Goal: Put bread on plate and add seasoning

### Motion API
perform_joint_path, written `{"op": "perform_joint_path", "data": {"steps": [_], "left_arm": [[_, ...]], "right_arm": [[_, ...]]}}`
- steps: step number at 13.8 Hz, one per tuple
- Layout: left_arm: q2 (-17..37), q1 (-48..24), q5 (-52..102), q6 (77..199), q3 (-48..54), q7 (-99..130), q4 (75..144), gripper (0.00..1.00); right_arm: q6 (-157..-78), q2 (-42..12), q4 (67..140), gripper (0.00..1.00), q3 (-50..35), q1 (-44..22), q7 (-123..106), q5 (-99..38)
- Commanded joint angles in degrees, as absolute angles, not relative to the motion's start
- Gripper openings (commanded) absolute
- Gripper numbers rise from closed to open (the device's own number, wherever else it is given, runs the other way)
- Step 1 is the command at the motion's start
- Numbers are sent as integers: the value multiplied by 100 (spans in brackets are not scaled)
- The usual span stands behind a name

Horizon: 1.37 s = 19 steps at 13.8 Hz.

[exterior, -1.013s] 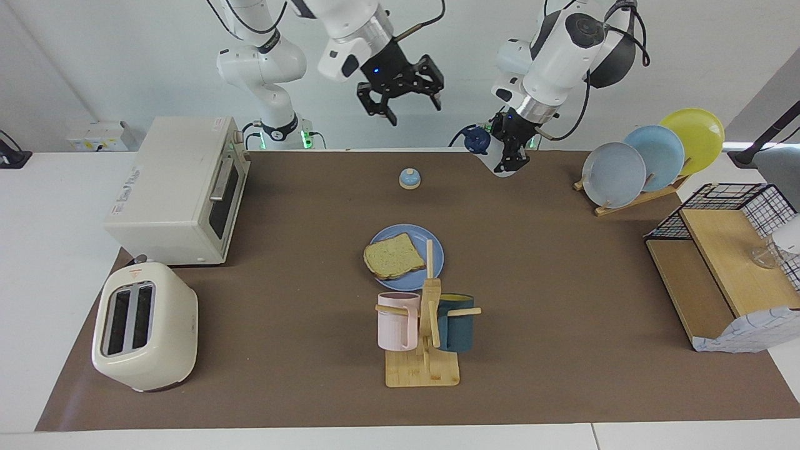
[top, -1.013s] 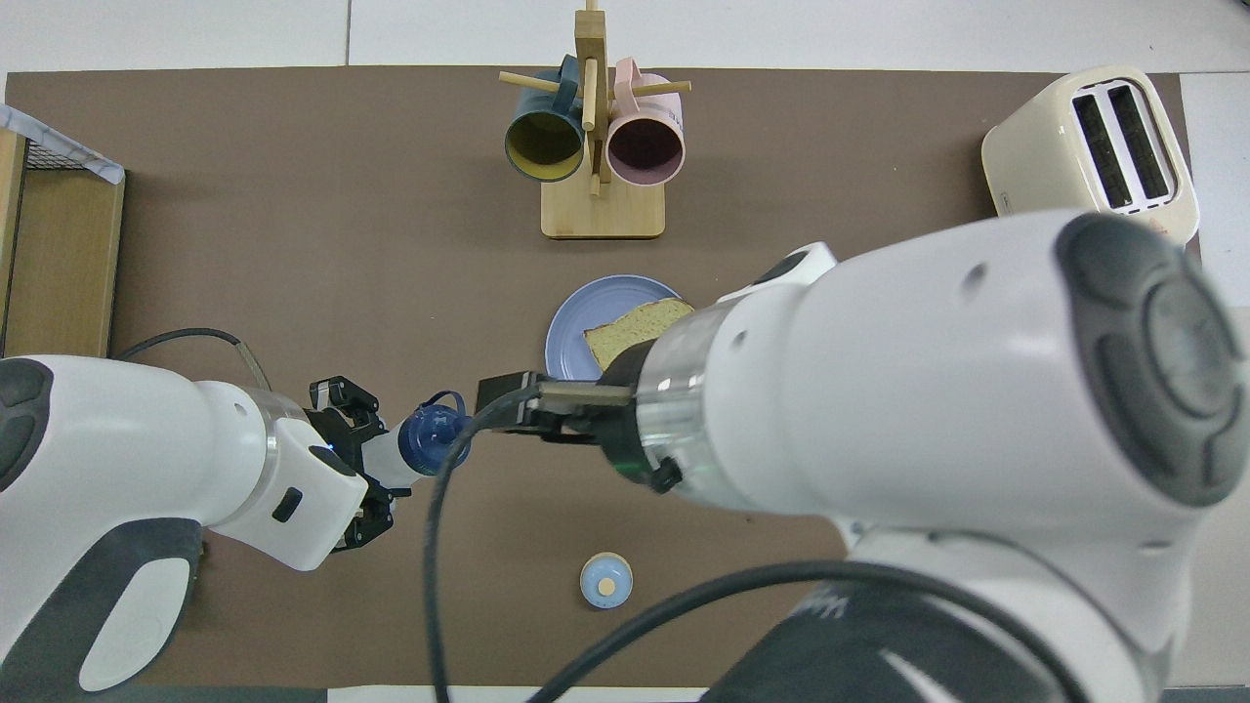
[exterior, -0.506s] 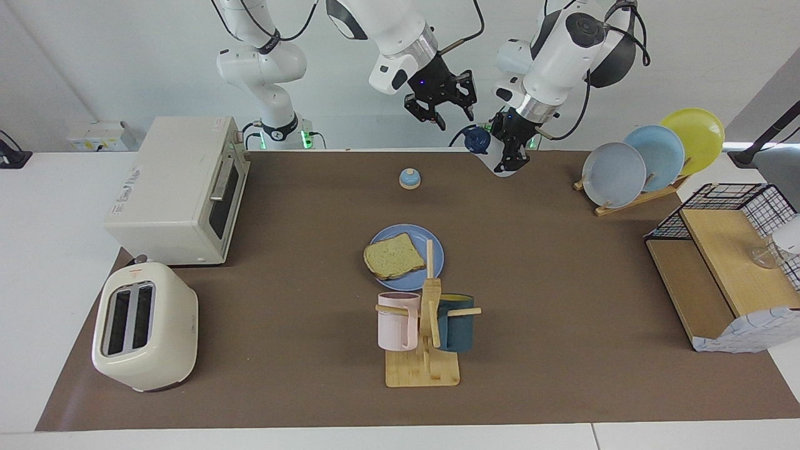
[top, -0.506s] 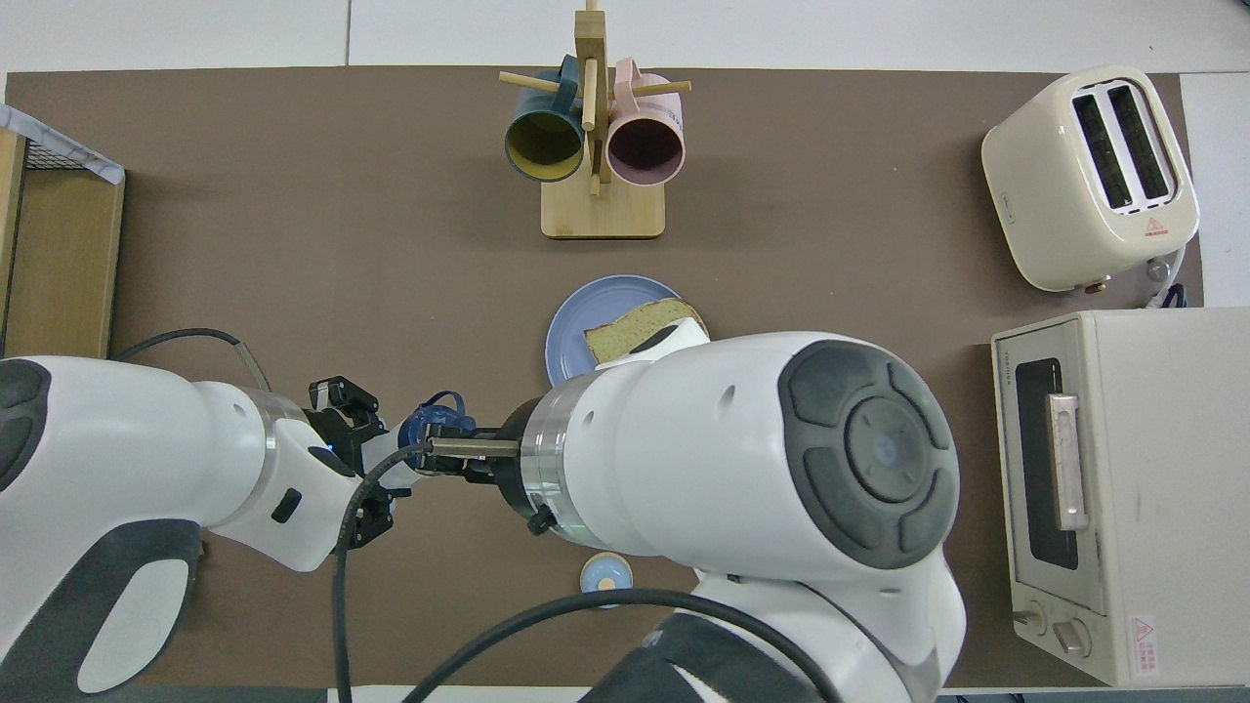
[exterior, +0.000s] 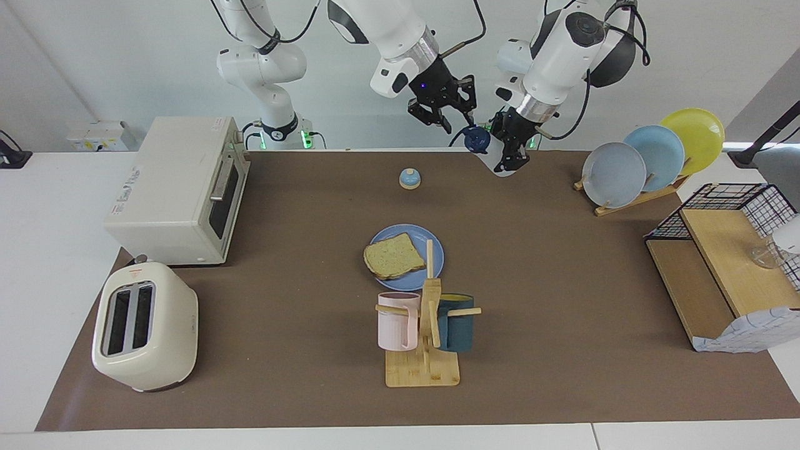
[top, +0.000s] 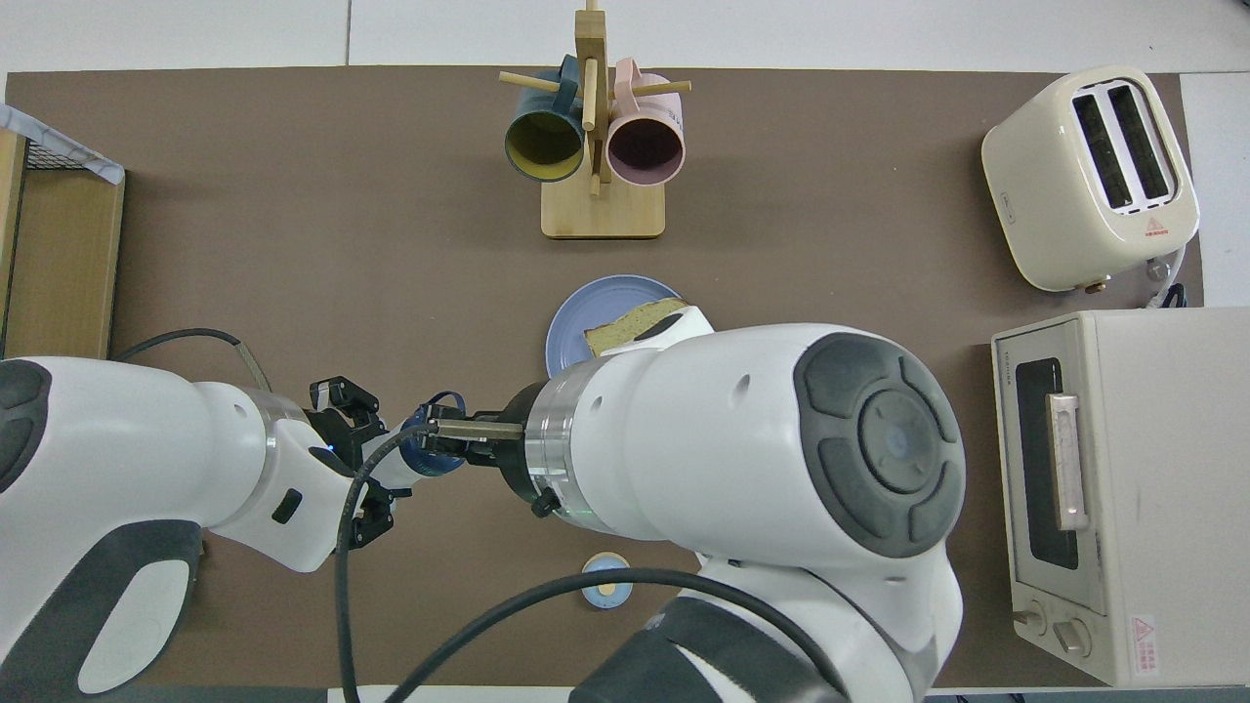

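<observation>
The bread [exterior: 394,256] lies flat on the blue plate [exterior: 434,247] in the middle of the mat; in the overhead view the right arm covers part of the bread [top: 630,327] and plate [top: 576,332]. My left gripper [exterior: 509,152] is shut on the seasoning [exterior: 492,156], a white bottle held tilted in the air over the mat's edge by the robots, its navy cap [exterior: 477,139] pointing toward the right arm. My right gripper [exterior: 455,122] hovers right at that cap. Whether it touches the cap does not show.
A small blue-topped dome [exterior: 409,179] sits on the mat between the plate and the robots. A wooden mug rack [exterior: 428,337] stands just past the plate. Toaster [exterior: 145,325] and oven [exterior: 178,187] fill the right arm's end, plate rack [exterior: 650,156] and wire shelf [exterior: 725,256] the left arm's.
My right gripper has swung across toward the left arm and come up to the bottle's cap. The left arm, the bottle, the bread and the plate have stayed put.
</observation>
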<state>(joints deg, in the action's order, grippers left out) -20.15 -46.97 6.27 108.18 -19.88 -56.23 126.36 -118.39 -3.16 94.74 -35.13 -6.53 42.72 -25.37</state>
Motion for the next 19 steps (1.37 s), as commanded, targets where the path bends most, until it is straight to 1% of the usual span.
{"op": "perform_joint_path", "data": {"steps": [1,2,5,7,8,11,16,18,19], "left_arm": [[-2197,-4693,527,10863,-1960,-5616,12779,0],[-2197,-4693,527,10863,-1960,-5616,12779,0],[-2197,-4693,527,10872,-1960,-5616,12788,0],[-2197,-4693,527,10872,-1960,-5616,12779,0],[-2197,-4693,527,10872,-1960,-5608,12788,0],[-2197,-4693,527,10881,-1960,-5607,12788,0],[-2197,-4693,527,10881,-1960,-5607,12779,0],[-2197,-4693,527,10872,-1960,-5616,12779,0],[-2197,-4693,527,10872,-1960,-5616,12788,0]], "right_arm": [[-12102,-343,9510,48,-3639,-527,4377,-2514],[-12120,-343,9518,46,-3639,-527,4368,-2514],[-12138,-343,9519,34,-3639,-527,4368,-2514],[-12155,-334,9536,31,-3647,-527,4377,-2514],[-12155,-334,9536,27,-3647,-536,4368,-2505],[-12155,-343,9536,1,-3647,-527,4368,-2505],[-12094,-448,9405,0,-3578,-440,4368,-2575],[-12050,-518,9256,0,-3342,-422,4377,-2680],[-12050,-510,9255,0,-3227,-422,4377,-2942]]}}
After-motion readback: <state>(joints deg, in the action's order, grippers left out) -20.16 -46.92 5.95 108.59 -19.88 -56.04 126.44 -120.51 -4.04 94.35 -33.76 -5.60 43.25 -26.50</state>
